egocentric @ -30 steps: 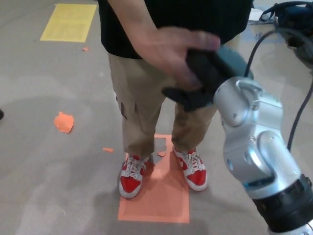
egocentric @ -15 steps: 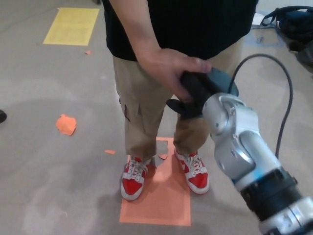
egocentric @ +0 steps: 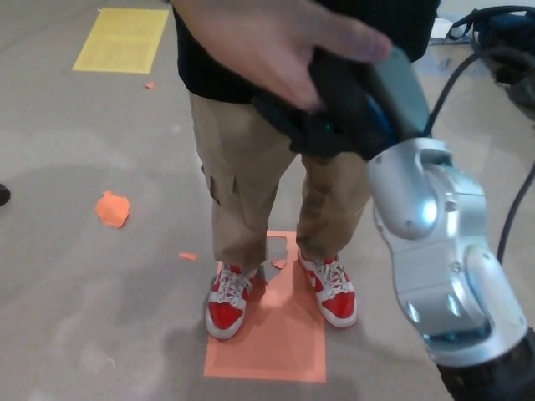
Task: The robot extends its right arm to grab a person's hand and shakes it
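A person in a black shirt and tan trousers stands right in front of me. The person's hand (egocentric: 267, 42) is wrapped over my right hand (egocentric: 334, 109) near the top of the head view. My black right hand is shut on the person's hand, its fingers mostly hidden beneath the person's palm. My silver right forearm (egocentric: 435, 251) rises from the lower right corner. My left hand does not show.
The person's red and white shoes (egocentric: 227, 301) stand on an orange floor square (egocentric: 276, 334). A yellow rectangle (egocentric: 121, 38) lies far left on the grey floor, and an orange scrap (egocentric: 110, 209) sits at the left. Black cables and a bag (egocentric: 493, 33) are at top right.
The clasped hands went down half a second ago and have now come up high toward the top of the view, with my forearm lifting along.
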Controlling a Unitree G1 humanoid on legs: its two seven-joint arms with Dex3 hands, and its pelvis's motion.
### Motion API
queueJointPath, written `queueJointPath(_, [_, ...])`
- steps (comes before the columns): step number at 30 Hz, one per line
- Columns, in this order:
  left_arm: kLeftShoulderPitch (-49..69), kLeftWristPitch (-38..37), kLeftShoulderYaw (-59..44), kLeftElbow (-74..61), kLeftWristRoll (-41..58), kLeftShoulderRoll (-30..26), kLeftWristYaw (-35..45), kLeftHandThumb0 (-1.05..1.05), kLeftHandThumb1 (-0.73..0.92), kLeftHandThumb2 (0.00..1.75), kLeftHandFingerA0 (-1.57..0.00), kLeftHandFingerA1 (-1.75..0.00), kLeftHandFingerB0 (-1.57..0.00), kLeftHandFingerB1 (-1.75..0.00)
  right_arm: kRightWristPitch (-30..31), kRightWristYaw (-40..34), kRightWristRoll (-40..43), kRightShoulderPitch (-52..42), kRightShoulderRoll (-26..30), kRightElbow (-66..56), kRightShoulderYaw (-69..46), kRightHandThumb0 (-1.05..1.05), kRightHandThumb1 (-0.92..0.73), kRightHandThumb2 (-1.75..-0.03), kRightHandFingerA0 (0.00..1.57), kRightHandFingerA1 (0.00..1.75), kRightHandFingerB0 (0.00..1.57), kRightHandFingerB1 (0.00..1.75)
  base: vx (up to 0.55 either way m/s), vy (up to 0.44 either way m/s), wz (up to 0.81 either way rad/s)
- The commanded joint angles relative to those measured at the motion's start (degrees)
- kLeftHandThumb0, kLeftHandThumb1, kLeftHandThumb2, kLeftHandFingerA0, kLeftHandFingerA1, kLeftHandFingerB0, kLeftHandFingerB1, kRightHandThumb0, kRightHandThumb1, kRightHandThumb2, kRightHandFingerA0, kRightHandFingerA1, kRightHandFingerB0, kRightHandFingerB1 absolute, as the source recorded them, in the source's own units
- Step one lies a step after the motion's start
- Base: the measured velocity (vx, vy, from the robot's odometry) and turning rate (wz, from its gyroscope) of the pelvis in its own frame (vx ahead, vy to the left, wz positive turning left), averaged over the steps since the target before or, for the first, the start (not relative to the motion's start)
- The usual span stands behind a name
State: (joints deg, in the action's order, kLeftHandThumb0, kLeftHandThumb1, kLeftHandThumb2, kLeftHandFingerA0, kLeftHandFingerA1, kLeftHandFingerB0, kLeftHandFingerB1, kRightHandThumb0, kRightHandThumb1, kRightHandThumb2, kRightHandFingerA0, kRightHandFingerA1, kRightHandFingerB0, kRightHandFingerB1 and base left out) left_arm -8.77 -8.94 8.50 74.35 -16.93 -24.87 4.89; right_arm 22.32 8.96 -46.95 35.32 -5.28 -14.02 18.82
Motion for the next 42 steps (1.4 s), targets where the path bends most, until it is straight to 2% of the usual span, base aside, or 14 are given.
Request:
queueJointPath(1, [-0.02, 0.36, 0.95, 0.77, -1.30, -1.02, -0.42, -0.25, 0.59, 1.06, -0.07, -0.50, -0.07, -0.50, 5.88, 7.35, -3.06, -3.20, 0.05, -23.49, -1.52, -0.27, -0.80, -0.64, 0.67, 0.46, 0.51, 0.38, 0.00, 0.000, 0.00])
queueJointPath(3, [0.57, -0.10, 0.71, 0.50, -0.87, -1.17, 0.17, -0.24, 0.61, 1.08, -0.07, -0.50, -0.07, -0.50, 5.95, 6.70, -1.66, -4.23, 0.35, -20.64, -1.52, -0.25, -0.78, -0.63, 0.78, 0.51, 0.51, 0.39, 0.00, 0.000, 0.00])
queueJointPath(11, [1.36, -0.94, 0.32, 0.62, -0.36, -1.12, 0.66, -0.25, 0.60, 1.07, -0.07, -0.50, -0.07, -0.49, 1.03, 1.23, 5.04, -4.36, 2.50, 7.89, -1.75, -0.21, -0.76, -0.62, 0.69, 0.51, 0.53, 0.41, 0.00, 0.000, 0.00])
queueJointPath(15, [0.63, -0.36, 0.50, 0.13, -0.45, -0.98, 0.68, -0.24, 0.60, 1.07, -0.08, -0.50, -0.08, -0.50, -3.21, -2.65, 6.38, -1.42, 2.22, 30.98, -0.44, -0.17, -0.66, -0.60, 0.78, 0.89, 0.54, 0.42, 0.00, 0.000, 0.00])
queueJointPath(20, [0.56, -0.88, 0.14, 0.05, -0.10, -1.03, 0.63, -0.24, 0.61, 1.07, -0.06, -0.50, -0.06, -0.49, -6.96, -4.98, 6.98, -0.39, 1.88, 44.49, 0.40, -0.20, -0.74, -0.62, 0.60, 0.50, 0.54, 0.43, 0.00, 0.000, 0.00])
queueJointPath(24, [0.19, -0.62, 0.64, -0.06, -0.65, -1.24, 0.51, -0.25, 0.61, 1.07, -0.06, -0.50, -0.06, -0.49, -8.69, -5.73, 8.12, 0.11, 1.46, 50.33, -0.31, -0.19, -0.72, -0.61, 0.57, 0.49, 0.53, 0.44, 0.00, 0.000, 0.00])
queueJointPath(27, [-0.69, -0.68, 0.35, -0.04, -0.38, -1.34, 0.79, -0.24, 0.60, 1.07, -0.08, -0.50, -0.08, -0.50, -8.29, -4.87, 8.43, 1.43, 1.81, 53.23, -0.52, -0.46, -0.69, -0.61, 0.69, 0.49, 0.31, 0.32, 0.00, 0.000, 0.00])
queueJointPath(28, [-0.82, -0.66, 0.39, -0.03, -0.43, -1.40, 0.78, -0.24, 0.59, 1.07, -0.08, -0.50, -0.08, -0.50, -8.11, -4.01, 8.58, 1.53, 2.08, 52.95, -0.48, -0.59, -0.71, -0.62, 0.54, 0.44, 0.20, 0.28, 0.00, 0.000, 0.00])
queueJointPath(29, [-1.14, -0.39, 0.84, 0.12, -0.97, -1.46, 0.29, -0.24, 0.58, 1.06, -0.09, -0.50, -0.09, -0.50, -8.28, -2.53, 9.22, 1.70, 2.62, 52.76, -0.61, -0.72, -0.55, -0.89, 0.05, 0.35, 0.03, 0.23, 0.00, 0.000, 0.00])
queueJointPath(32, [-1.40, -0.48, 1.32, 0.26, -1.49, -1.51, -0.36, -0.24, 0.60, 1.06, -0.08, -0.50, -0.08, -0.50, -11.14, 0.46, 13.15, 0.36, 3.93, 51.53, -3.00, -0.81, -0.58, -0.92, 0.00, 0.14, 0.00, 0.10, 0.00, 0.000, 0.00])
queueJointPath(39, [-0.94, -0.79, 2.10, 0.38, -1.78, -1.48, -0.56, -0.24, 0.60, 1.07, -0.07, -0.50, -0.08, -0.50, -13.10, -0.08, 16.20, -2.90, 7.49, 54.60, -5.52, -0.84, -0.59, -0.89, 0.00, 0.06, 0.00, 0.00, 0.00, 0.000, 0.00])
queueJointPath(40, [-0.93, -0.64, 2.12, 0.26, -1.67, -1.49, -0.26, -0.24, 0.60, 1.07, -0.07, -0.50, -0.08, -0.50, -13.95, 0.01, 16.79, -3.56, 8.60, 56.03, -5.97, -0.78, -0.72, -0.62, 0.00, 0.05, 0.00, 0.00, 0.00, 0.000, 0.00])
queueJointPath(41, [-0.98, -0.54, 2.04, 0.28, -1.55, -1.51, -0.23, -0.24, 0.60, 1.06, -0.08, -0.50, -0.08, -0.50, -14.57, 0.01, 17.00, -4.06, 9.67, 57.44, -6.12, -0.85, -0.62, -0.91, 0.00, 0.08, 0.00, 0.00, 0.00, 0.000, 0.00])
queueJointPath(42, [-1.07, -0.40, 1.91, 0.33, -1.41, -1.52, -0.23, -0.24, 0.60, 1.06, -0.08, -0.50, -0.08, -0.50, -15.40, -0.03, 17.23, -4.69, 11.07, 59.36, -6.27, -0.85, -0.62, -0.91, 0.00, 0.08, 0.00, 0.00, 0.00, 0.000, 0.00])
